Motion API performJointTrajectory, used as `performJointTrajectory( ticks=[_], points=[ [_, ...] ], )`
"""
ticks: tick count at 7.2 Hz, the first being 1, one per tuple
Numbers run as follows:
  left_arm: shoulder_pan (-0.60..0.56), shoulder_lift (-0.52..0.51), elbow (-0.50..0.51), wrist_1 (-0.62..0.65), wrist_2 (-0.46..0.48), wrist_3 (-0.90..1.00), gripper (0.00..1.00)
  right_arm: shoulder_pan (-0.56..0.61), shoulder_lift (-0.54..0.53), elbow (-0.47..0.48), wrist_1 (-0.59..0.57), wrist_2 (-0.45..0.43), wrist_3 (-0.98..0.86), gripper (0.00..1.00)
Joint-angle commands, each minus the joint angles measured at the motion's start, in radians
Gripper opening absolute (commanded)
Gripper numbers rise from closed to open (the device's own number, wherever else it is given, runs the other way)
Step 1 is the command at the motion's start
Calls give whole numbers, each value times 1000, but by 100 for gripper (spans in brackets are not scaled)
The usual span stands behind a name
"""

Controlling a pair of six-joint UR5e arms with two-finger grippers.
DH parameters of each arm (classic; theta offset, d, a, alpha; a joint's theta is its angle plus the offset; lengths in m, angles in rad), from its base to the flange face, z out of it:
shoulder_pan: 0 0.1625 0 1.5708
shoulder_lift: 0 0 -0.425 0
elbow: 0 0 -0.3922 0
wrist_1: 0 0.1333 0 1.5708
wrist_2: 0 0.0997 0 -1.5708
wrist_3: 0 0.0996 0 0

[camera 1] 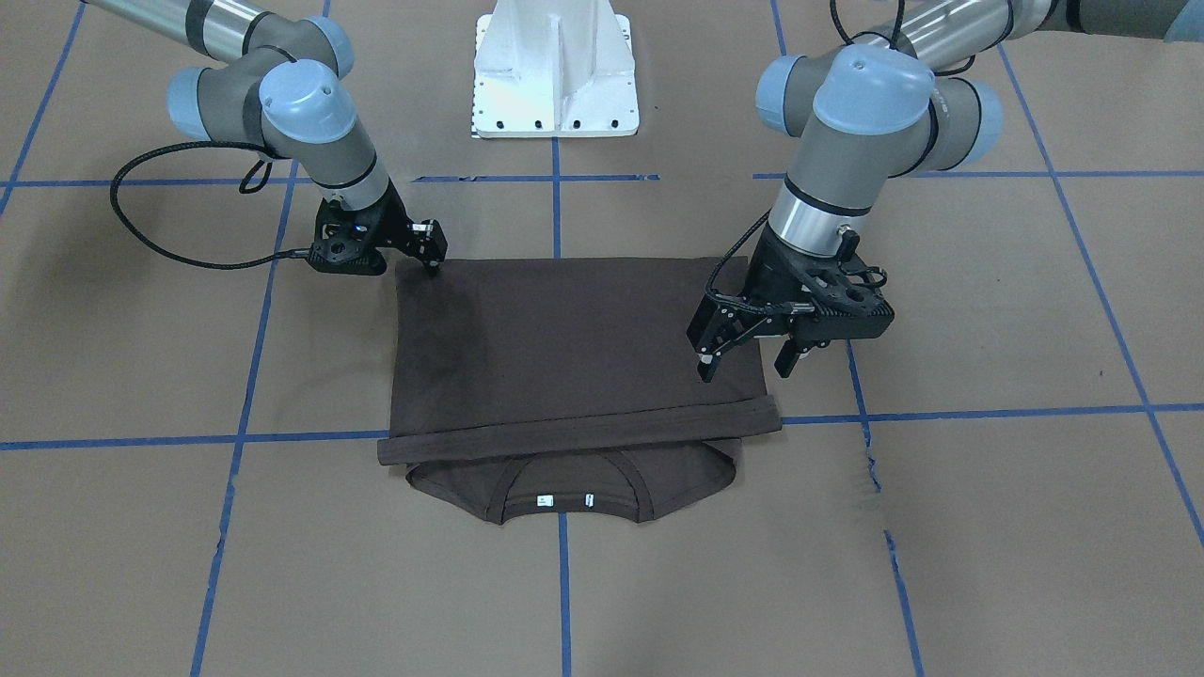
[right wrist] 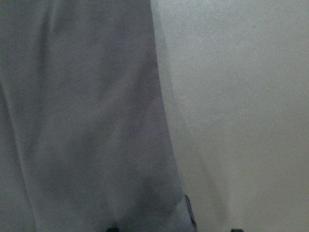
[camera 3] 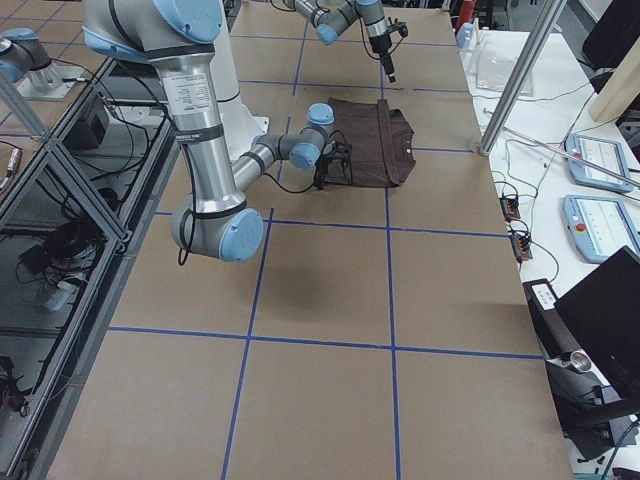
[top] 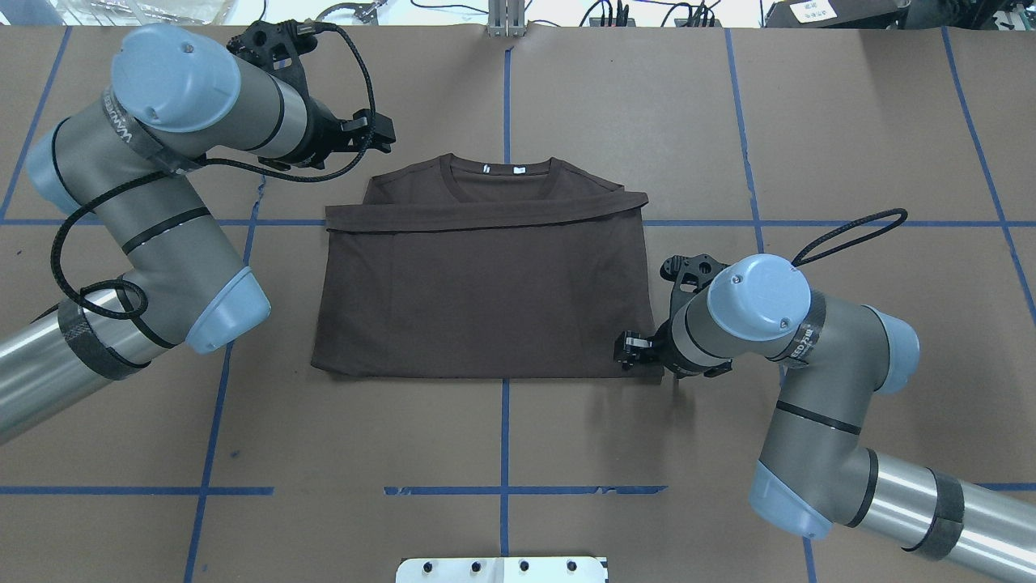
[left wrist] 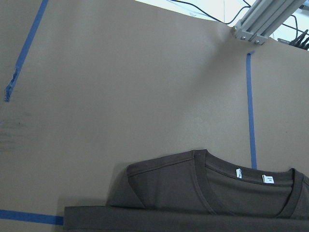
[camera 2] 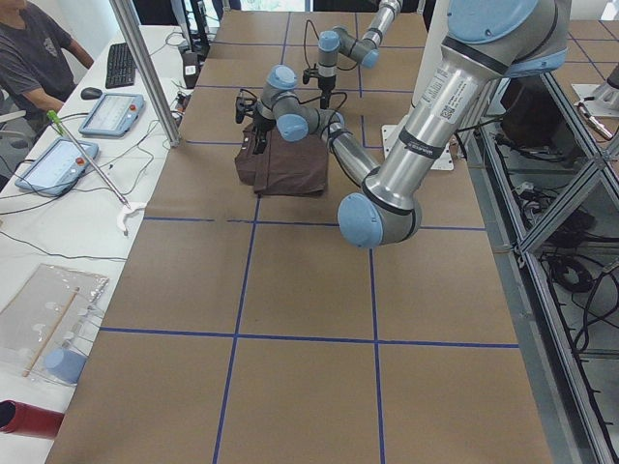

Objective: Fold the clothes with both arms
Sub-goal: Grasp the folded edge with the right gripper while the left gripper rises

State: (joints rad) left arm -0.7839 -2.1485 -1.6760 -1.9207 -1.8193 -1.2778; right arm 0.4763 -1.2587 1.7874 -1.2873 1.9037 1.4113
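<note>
Folded T-shirt (top: 486, 300), collar (top: 502, 188) toward the surface's (top: 809, 121) far edge; left hand (camera 1: 743, 362) hovers there spread wide, empty; right hand (camera 1: 432, 261), still spread wide; whether it is closing cannot be told.

**Where my six cameras sit**

The overhead camera sits behind my shoulders, looking forward and down on the tabletop (top: 809, 121); my pedestal base (top: 502, 569) lies at its bottom edge. The front-facing camera looks steeply down from the opposite edge, so my base is at its top and my sides swap. Both share the T-shirt (top: 486, 300) mid-tabletop. The two side cameras sit high at the tabletop's ends, looking along it from far off, the T-shirt small. My left wrist camera looks down on the collar (left wrist: 201, 179) and the far edge; my right wrist camera sits close against the T-shirt, blurred.
</note>
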Motion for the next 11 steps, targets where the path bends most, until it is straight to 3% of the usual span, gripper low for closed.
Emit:
performJointTrajectory(
  ticks=[1, 5, 6, 8, 9, 11],
  points=[
    [0, -1, -2, 0, 0, 0, 100, -7, 1, 1, 0, 11, -6, 0],
    [0, -1, -1, -3, -2, -2, 100, 22, -4, 29, 0, 81, -15, 0],
    [0, -2, -1, -3, -2, -3, 100, 22, -45, 80, -10, 81, -12, 0],
    [2, -13, -1, -8, -2, -24, 100, -49, -295, 278, -7, 118, 2, 0],
    [3, -13, -2, -8, -2, -32, 100, -111, -385, 326, -7, 120, 9, 0],
    [5, -16, -5, -6, 2, -35, 100, -296, -474, 395, 0, 80, 183, 0]
  ],
)
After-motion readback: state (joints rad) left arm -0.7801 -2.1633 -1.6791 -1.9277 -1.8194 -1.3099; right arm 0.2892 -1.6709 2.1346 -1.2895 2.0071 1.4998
